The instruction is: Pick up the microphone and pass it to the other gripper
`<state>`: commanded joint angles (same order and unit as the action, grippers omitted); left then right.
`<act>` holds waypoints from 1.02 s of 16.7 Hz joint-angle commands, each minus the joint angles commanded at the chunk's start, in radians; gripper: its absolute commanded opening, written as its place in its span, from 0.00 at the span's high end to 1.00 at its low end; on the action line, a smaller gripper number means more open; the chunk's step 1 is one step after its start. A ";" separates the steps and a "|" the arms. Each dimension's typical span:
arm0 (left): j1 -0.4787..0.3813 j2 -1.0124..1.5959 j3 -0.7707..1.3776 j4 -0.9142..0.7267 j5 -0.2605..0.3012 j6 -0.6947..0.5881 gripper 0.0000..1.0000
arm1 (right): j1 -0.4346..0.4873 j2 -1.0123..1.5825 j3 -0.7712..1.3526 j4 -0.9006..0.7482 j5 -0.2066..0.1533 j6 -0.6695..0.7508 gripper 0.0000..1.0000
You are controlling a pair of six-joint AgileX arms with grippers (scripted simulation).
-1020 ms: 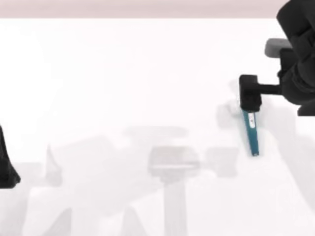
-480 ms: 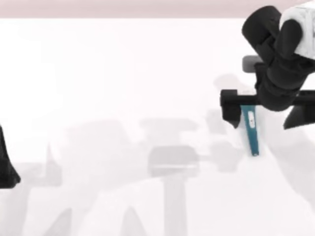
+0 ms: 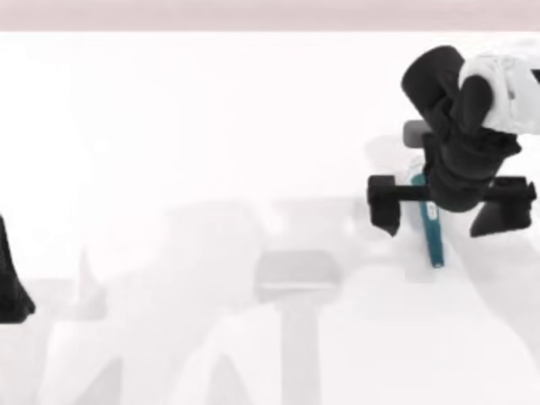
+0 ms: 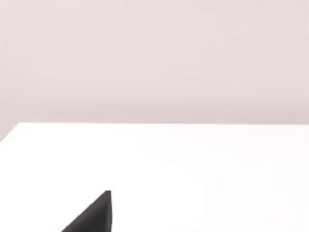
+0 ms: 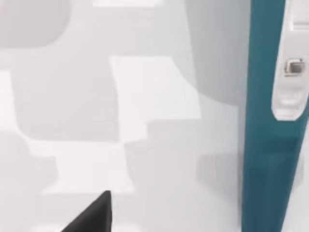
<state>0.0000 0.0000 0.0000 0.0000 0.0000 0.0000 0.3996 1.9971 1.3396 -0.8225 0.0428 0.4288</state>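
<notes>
Microphone flat on tabletop at right, right hand spread wide straddling it, left hand parked at left edge, spread unclear.

The white table is open on the left; only the teal-handled microphone lies at right.
</notes>
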 joint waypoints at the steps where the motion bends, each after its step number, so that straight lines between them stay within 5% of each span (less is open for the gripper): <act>1: 0.000 0.000 0.000 0.000 0.000 0.000 0.00 | -0.001 0.025 -0.021 0.050 0.000 0.000 0.00; 9: 0.000 0.000 0.000 0.000 0.000 0.000 0.00 | -0.003 0.100 -0.081 0.177 0.001 -0.002 0.00; 17: 0.000 0.000 0.000 0.000 0.000 0.000 0.00 | -0.003 0.100 -0.081 0.177 0.001 -0.002 0.60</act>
<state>0.0000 0.0000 0.0000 0.0000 0.0000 0.0000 0.3962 2.0969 1.2588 -0.6455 0.0433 0.4270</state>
